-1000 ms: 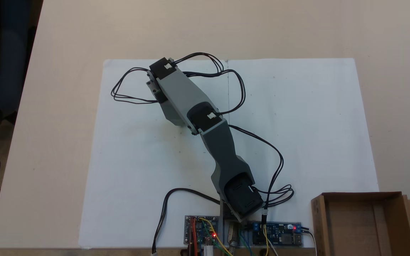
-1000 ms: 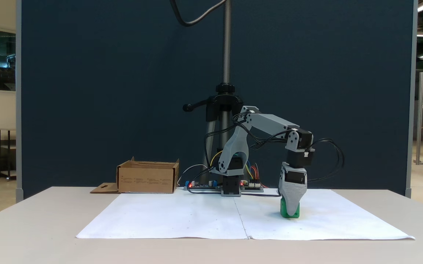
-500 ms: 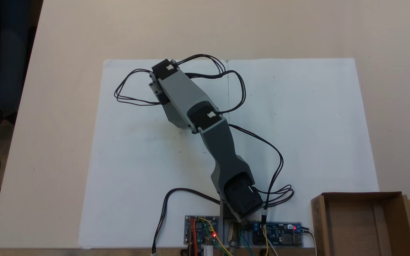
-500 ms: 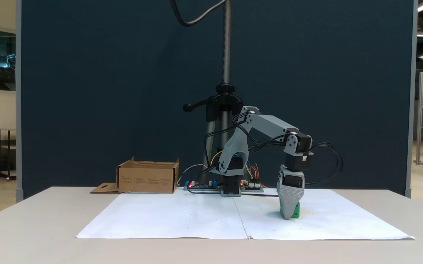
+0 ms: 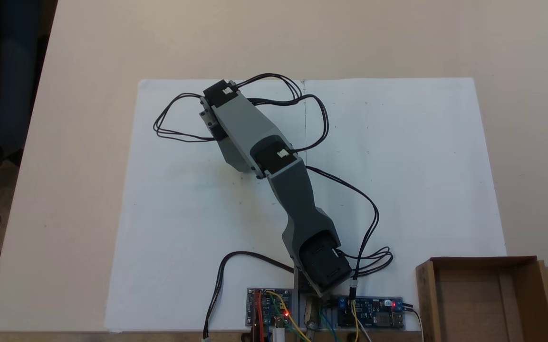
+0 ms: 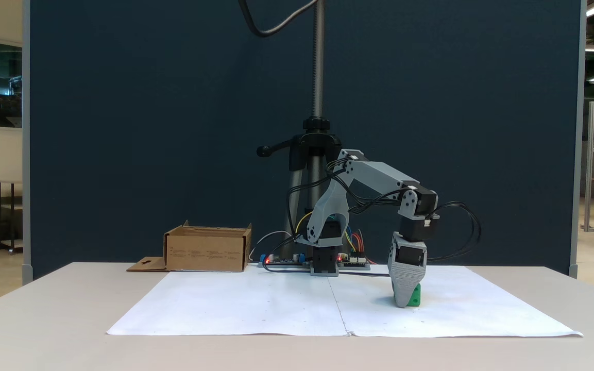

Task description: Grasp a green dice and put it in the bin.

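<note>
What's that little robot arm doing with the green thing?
The robot arm has reached down to the white paper, and its gripper is right at the green dice, which sits on the paper. One grey finger hides most of the dice, so a firm grip can't be confirmed. The cardboard bin waits on the other side of the arm's base. From above, the arm covers the dice.

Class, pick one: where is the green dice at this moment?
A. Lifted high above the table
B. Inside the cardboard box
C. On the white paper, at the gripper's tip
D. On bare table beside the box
C: the side-on fixed view shows the green dice resting on the white paper, partly behind the gripper tip, far from the cardboard box.
</note>
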Available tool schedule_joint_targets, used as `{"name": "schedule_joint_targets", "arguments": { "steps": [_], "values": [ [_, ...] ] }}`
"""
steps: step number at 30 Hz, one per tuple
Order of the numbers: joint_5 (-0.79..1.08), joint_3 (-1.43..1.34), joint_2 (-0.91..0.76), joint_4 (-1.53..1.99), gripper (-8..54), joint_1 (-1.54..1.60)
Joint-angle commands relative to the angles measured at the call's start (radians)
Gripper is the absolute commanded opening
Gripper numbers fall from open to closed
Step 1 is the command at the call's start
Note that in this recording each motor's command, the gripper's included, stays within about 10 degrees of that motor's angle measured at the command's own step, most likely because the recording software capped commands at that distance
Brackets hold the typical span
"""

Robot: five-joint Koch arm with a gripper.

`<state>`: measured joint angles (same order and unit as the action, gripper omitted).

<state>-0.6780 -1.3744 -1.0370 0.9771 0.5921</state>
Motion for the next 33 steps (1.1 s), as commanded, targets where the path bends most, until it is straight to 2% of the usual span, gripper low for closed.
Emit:
{"name": "schedule_joint_targets", "arguments": {
  "steps": [1,14,15,17,19,25,26,27,33],
  "values": [
    [-0.08,0.008,-0.029,-0.017,31.6,0.015],
    [-0.08,0.008,-0.029,-0.049,31.6,0.037],
    [-0.08,0.008,-0.029,-0.051,30.8,0.035],
    [-0.08,0.008,-0.029,-0.058,23.6,0.037],
    [-0.08,0.008,-0.031,-0.063,19.5,0.038],
    [-0.08,0.008,-0.034,-0.061,19.2,0.035],
    [-0.08,0.008,-0.037,-0.061,17.1,0.032],
    [-0.08,0.008,-0.044,-0.061,12.3,0.028],
    [-0.078,0.008,-0.135,-0.064,12.3,-0.094]
  ]
}}
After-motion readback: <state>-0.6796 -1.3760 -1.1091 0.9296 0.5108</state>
